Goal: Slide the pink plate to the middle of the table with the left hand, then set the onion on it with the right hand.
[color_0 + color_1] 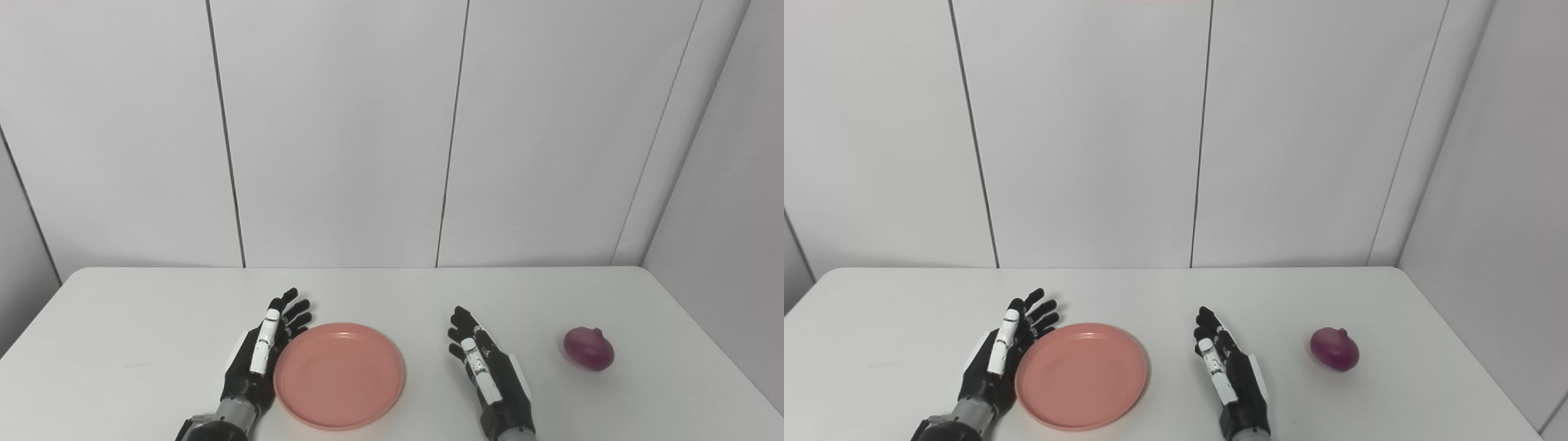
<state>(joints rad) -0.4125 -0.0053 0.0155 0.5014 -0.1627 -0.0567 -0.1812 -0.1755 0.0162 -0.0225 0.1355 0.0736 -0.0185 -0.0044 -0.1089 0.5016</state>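
A round pink plate (pixel 339 375) lies flat on the white table (pixel 392 294), near its front middle. My left hand (pixel 263 349) is open, fingers straight, edge-on against the plate's left rim. A purple onion (pixel 588 348) rests on the table to the right. My right hand (pixel 487 367) is open and empty, standing edge-on between the plate and the onion, apart from both. The plate also shows in the right eye view (pixel 1081 375), as does the onion (pixel 1334 348).
White wall panels stand right behind the table's far edge (pixel 392 267). A wall runs along the table's right side (pixel 723 245).
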